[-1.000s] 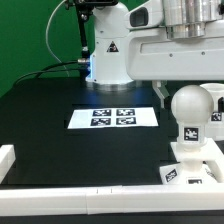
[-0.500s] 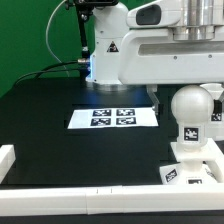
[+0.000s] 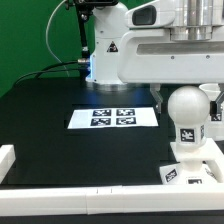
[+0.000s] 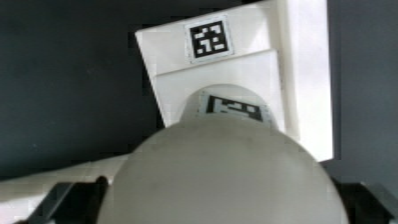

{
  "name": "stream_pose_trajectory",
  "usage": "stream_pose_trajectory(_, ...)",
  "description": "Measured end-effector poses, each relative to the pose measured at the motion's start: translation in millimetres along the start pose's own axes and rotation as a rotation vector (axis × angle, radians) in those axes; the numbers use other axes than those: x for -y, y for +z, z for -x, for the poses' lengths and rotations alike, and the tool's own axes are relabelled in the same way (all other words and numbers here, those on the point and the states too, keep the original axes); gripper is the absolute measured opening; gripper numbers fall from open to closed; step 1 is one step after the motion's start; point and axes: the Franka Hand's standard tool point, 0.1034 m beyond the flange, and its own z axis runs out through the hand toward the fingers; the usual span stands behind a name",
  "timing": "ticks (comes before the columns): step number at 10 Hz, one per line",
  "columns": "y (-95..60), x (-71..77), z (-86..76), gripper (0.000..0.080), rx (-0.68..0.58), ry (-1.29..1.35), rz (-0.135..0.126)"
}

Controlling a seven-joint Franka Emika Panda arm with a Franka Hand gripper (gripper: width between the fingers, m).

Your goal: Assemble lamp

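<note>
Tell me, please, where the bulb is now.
In the exterior view, the bulb stands upright on the flat base at the exterior view's right, to the right of the marker board.

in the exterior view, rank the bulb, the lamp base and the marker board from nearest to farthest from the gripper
1. bulb, right under the gripper, at the exterior view's right.
2. lamp base, beneath the bulb, also at the right.
3. marker board, farthest, flat on the table toward the exterior view's left.
</note>
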Motion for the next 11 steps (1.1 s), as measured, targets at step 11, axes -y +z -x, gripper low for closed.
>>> stream_pose_trajectory(11, 2.8, 6.9, 5.4, 0.0683, 0.091, 1.063, -0.049)
